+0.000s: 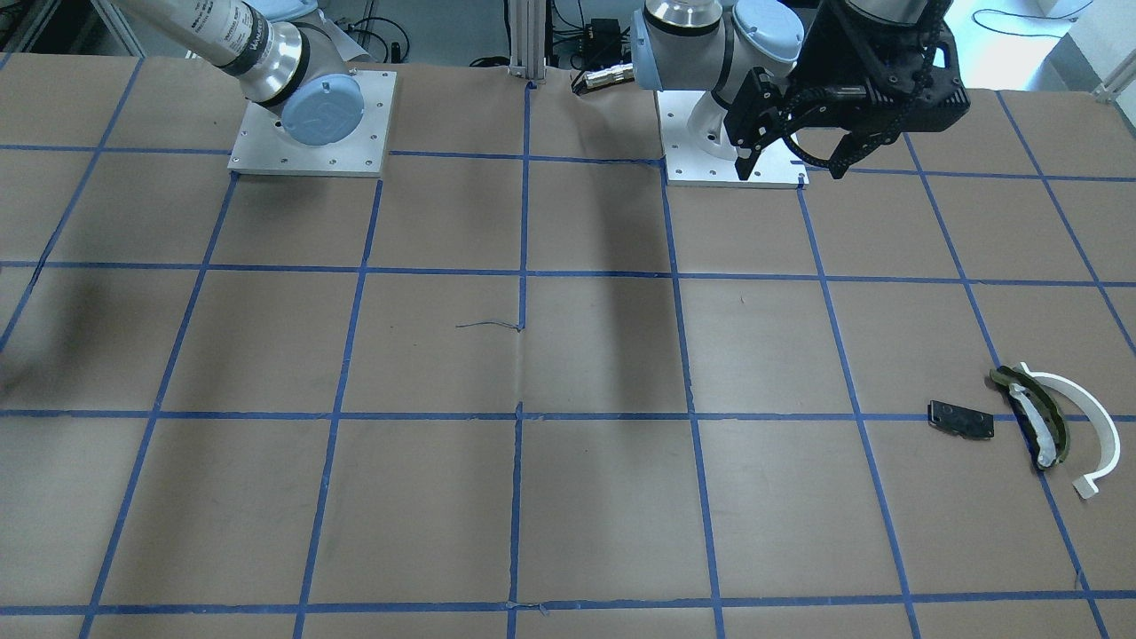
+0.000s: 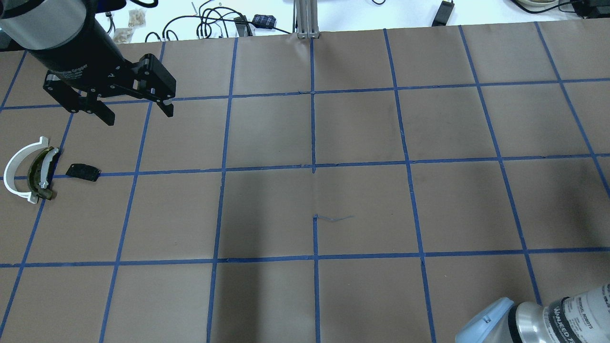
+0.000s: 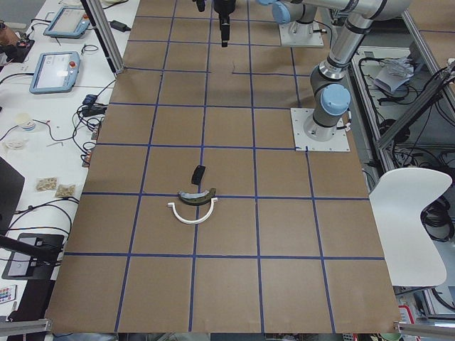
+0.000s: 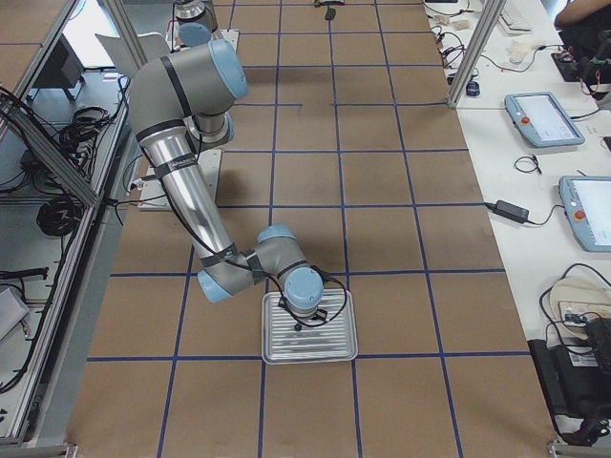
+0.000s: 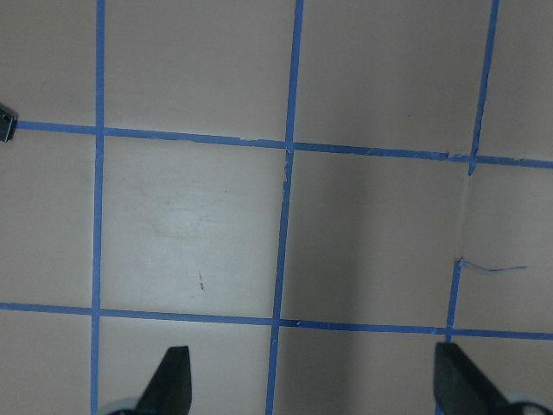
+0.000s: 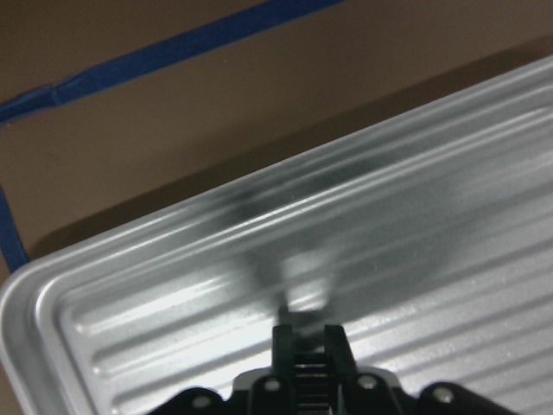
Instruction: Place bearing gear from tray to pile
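The pile lies on the table's left end: a white half-ring arc [image 2: 12, 171], an olive-and-black curved piece [image 2: 40, 174] and a flat black plate [image 2: 83, 171]. It also shows in the front view [image 1: 1034, 413]. My left gripper [image 2: 139, 116] hangs open and empty above the table, beyond the pile; its fingertips [image 5: 173, 380] are wide apart. My right gripper [image 6: 307, 333] is low over the ribbed metal tray [image 6: 432, 216], its jaws closed on a small grey part, the bearing gear, which is blurred. The tray [image 4: 329, 353] holds nothing else that I can see.
Brown paper with a blue tape grid covers the table [image 2: 314, 190]. The arm bases [image 1: 311, 124] stand at the robot's side. Cables and devices [image 2: 214, 24] lie past the far edge.
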`<state>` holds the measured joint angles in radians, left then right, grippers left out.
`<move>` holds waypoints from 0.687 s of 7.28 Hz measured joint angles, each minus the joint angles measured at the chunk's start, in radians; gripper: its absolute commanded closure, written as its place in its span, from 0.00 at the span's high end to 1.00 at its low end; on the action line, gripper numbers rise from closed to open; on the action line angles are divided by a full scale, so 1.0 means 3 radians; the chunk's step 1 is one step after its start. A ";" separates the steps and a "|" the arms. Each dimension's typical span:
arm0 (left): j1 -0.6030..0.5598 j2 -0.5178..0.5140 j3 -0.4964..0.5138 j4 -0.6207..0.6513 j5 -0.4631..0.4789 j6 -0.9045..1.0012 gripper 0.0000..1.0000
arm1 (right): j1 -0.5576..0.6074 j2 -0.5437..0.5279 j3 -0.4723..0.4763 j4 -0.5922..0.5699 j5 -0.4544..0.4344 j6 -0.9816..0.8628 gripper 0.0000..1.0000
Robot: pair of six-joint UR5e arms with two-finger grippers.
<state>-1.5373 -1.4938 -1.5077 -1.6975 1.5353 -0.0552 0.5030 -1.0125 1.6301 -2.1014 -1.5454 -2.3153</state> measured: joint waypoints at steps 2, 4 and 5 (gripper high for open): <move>0.0004 0.0003 0.0007 0.0000 -0.0007 0.0000 1.00 | 0.0227 -0.0440 0.0027 0.0542 -0.0197 0.0445 0.00; 0.0006 0.0004 0.0009 0.0002 -0.0009 0.0000 1.00 | 0.0591 -0.0836 0.0040 0.0897 -0.0235 0.0970 0.00; 0.0006 0.0004 0.0008 0.0000 -0.0008 0.0000 1.00 | 0.0867 -0.0990 0.0045 0.1028 -0.0232 0.1374 0.00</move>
<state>-1.5355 -1.4925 -1.5051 -1.6976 1.5329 -0.0552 0.7629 -1.3095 1.6435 -1.7931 -1.6150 -1.9032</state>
